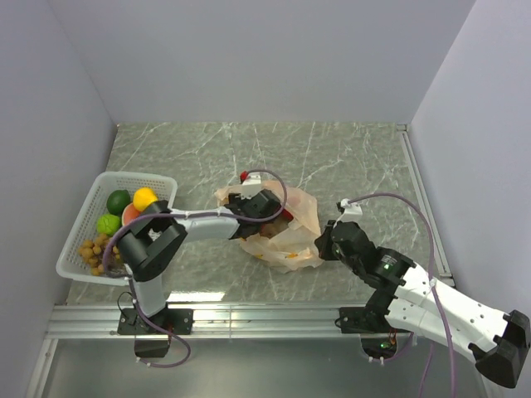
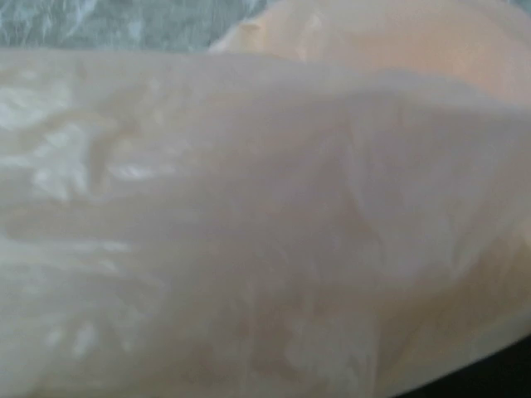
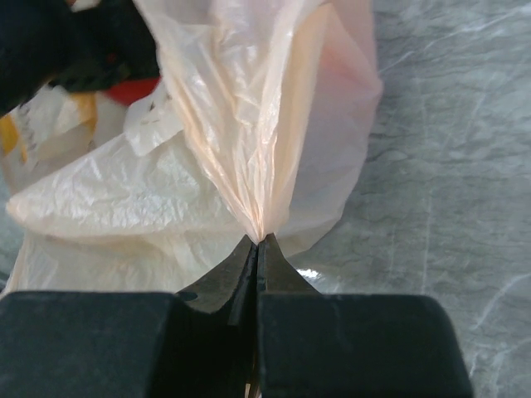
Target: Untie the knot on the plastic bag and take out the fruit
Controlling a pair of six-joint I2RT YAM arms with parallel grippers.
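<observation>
Plastic bag (image 3: 249, 124) pinched in right gripper (image 3: 259, 242); left gripper (image 1: 264, 203) inside it.

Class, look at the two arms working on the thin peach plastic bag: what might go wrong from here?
1. The right gripper pinches only a thin fold of the translucent peach plastic bag; the film may tear or slip out.
2. The left gripper is down in the bag and its wrist camera sees only plastic, so it may grab film rather than the red fruit.
</observation>
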